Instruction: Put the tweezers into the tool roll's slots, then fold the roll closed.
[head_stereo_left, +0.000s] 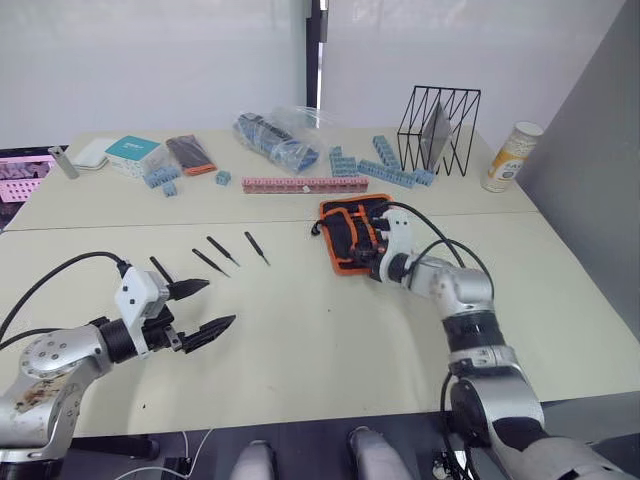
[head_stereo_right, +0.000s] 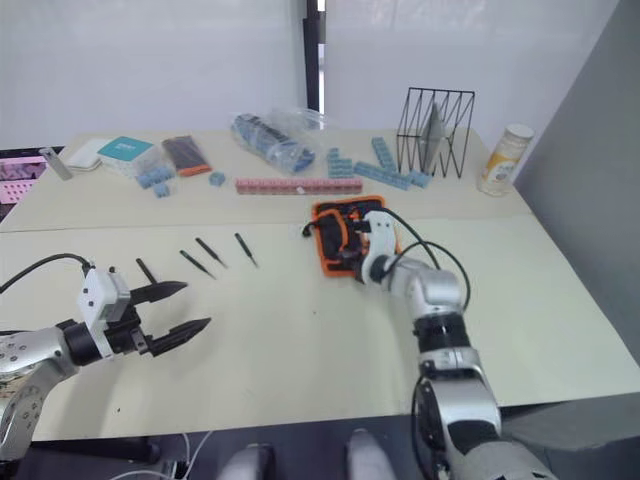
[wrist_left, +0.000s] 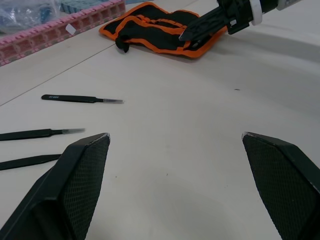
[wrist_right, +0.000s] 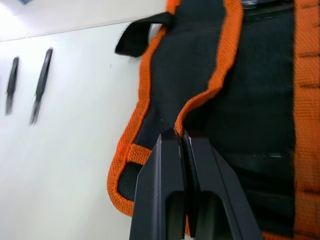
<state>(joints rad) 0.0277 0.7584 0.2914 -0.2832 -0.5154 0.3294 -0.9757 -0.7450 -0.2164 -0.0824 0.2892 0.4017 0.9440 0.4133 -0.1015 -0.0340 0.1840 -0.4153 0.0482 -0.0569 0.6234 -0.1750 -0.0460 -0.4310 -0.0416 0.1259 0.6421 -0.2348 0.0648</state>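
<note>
Between the right fingers, clenched, sits the tool roll's orange edge; left fingers gape, tweezers near.

Right eye view. The tool roll lies on the cream table, black with orange trim, its near edge under the right gripper — whether those fingers are parted cannot be told here. Four tweezers lie in a loose row well left of the roll. The left gripper hovers near the leftmost one, fingers spread wide — nothing between them.
</note>
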